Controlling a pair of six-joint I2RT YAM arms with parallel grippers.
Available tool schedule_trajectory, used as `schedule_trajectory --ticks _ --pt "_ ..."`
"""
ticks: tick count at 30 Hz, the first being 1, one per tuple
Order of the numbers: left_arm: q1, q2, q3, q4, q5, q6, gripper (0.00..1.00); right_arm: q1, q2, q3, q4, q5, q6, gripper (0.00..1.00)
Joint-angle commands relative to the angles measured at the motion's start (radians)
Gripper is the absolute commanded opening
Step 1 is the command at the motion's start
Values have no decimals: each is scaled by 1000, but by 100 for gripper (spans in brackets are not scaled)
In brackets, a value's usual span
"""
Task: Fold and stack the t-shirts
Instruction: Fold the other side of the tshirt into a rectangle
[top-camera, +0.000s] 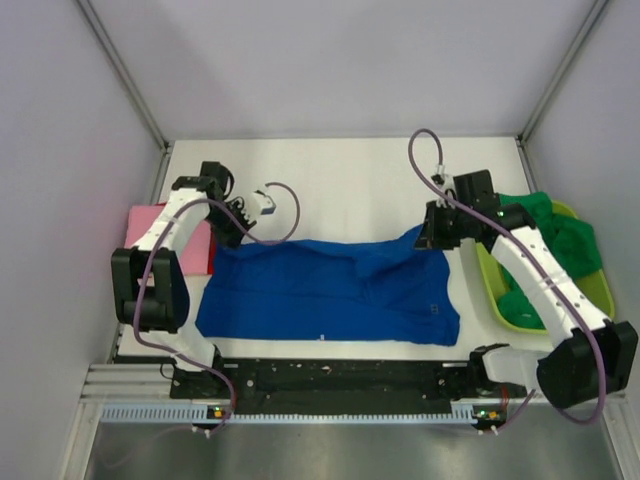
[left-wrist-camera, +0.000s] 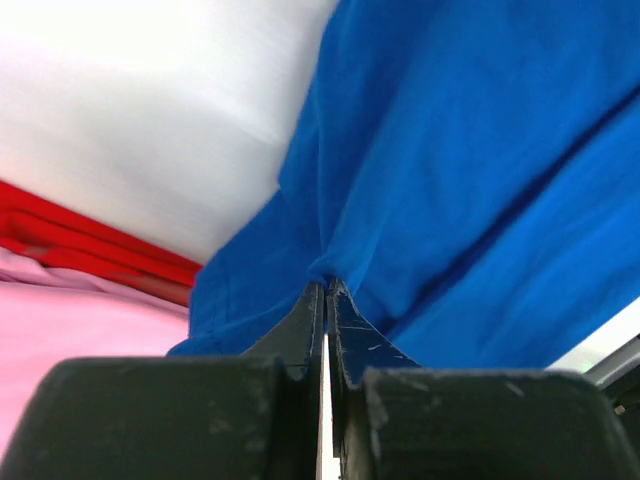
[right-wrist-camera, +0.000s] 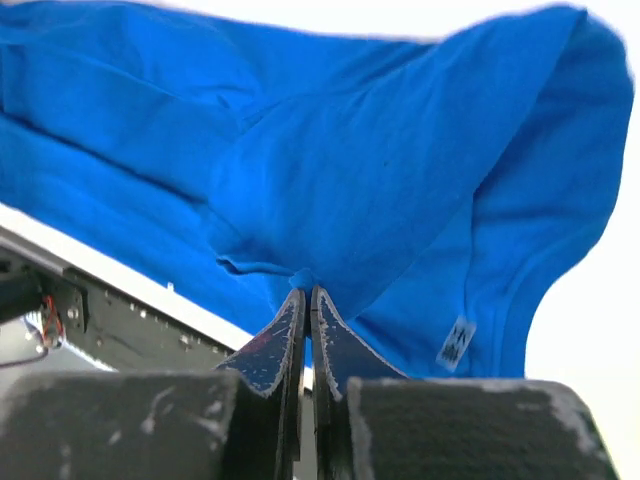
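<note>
Edges: blue t-shirt (top-camera: 330, 290) spread across table (top-camera: 340, 170) centre, near hem by the 6 o'clock edge, bare tabletop toward 12 | Count: one blue, one pink t-shirt (top-camera: 150, 225) at 9 o'clock, green t-shirts (top-camera: 575, 245) heaped in one basket (top-camera: 603, 292) at 3 o'clock, number unclear | Jaws: left gripper (left-wrist-camera: 327, 290) and right gripper (right-wrist-camera: 303, 292) each pinched tight on the blue shirt's far edge, at 10 and 2 o'clock.

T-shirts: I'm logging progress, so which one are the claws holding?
The royal-blue t-shirt, spread mid-table: both the left claw and right claw pinch its far edge. The pink t-shirt lies at left; the green t-shirts sit in the basket.
</note>
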Motion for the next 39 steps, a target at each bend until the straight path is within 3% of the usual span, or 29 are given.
schedule_trajectory --ticks 1,7,18,23,24,26,29,35,39 --pt "-14 -73 -101 57 -48 17 0 6 -122 -124 -81 -19 99 0" --pt "-36 -93 -201 76 -98 25 0 6 -179 -278 -75 -35 160 0" --pt "-36 -107 -175 90 -181 19 0 -14 -219 -137 -245 77 114 0" --pt "-37 -98 -233 12 -170 23 0 -14 -219 -247 -218 77 117 0" --pt "-37 -91 -250 -5 -173 25 5 -14 -213 -276 -181 57 127 0" --pt "-36 -73 -271 -59 -198 27 25 -16 -193 -310 -141 28 136 0" --pt "-33 -68 -293 -145 -227 51 48 -14 -179 -312 -141 52 128 0" --pt "-20 -127 -189 -209 -258 50 54 -14 -167 -324 -145 62 122 0" --pt "-78 -78 -13 -246 -149 -105 50 -16 -165 -316 -144 79 119 0"
